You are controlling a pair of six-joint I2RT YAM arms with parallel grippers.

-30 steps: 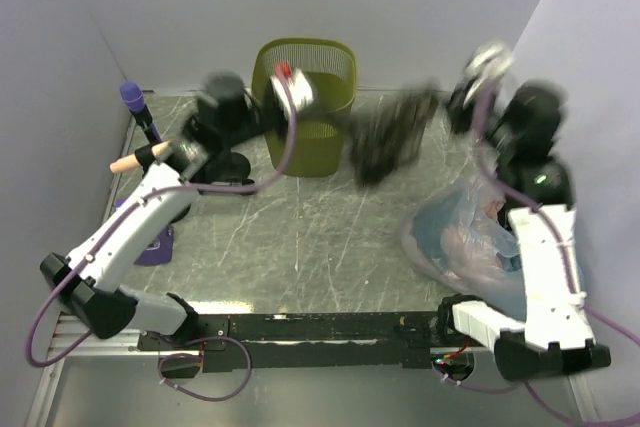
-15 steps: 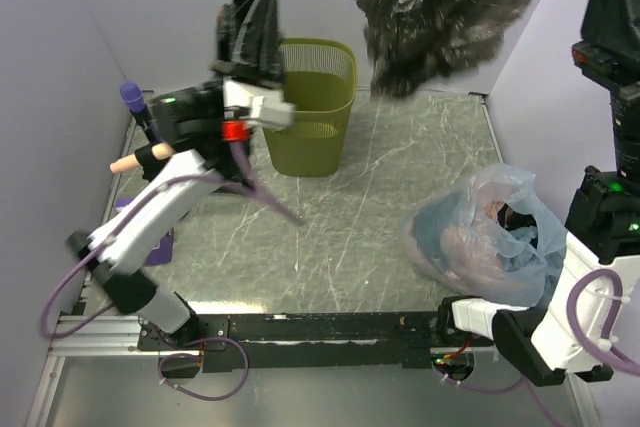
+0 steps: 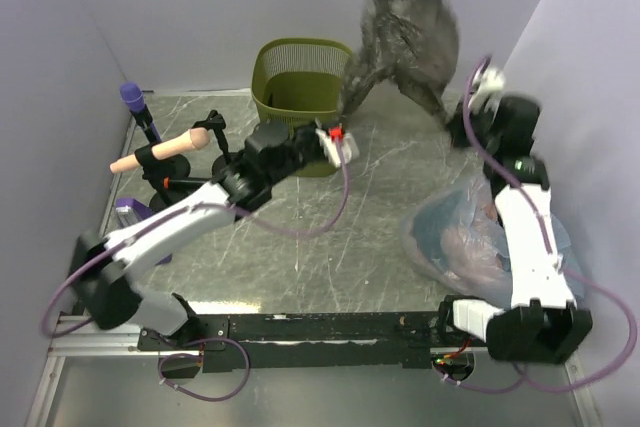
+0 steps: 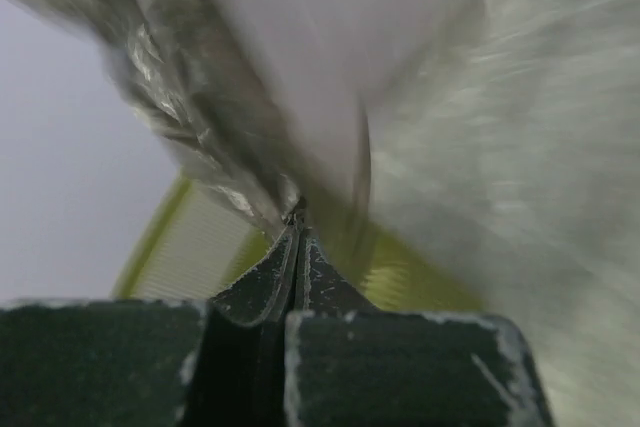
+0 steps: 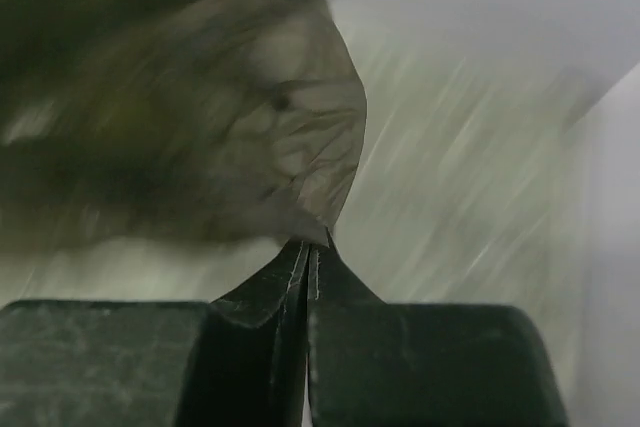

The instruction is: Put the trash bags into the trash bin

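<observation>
My left gripper (image 4: 297, 229) is pinched shut on a twisted strand of the bag (image 3: 405, 32). My right gripper (image 5: 308, 250) is pinched shut on a thin corner of it. The bag hangs puffed up in the air between them, above the table (image 3: 330, 237), just right of the bin (image 3: 300, 51) and not in it.

I judge it very light, limp and slick. It catches air, and a pinch on a single ply could slide out, so a bunched edge is the safer hold.

The bin's mouth faces up, to the left of the bag. Room is tight: the back wall stands close behind the bin, the side wall runs by my right arm, and a clear bag (image 3: 455, 237) lies on the table beside that arm.
</observation>
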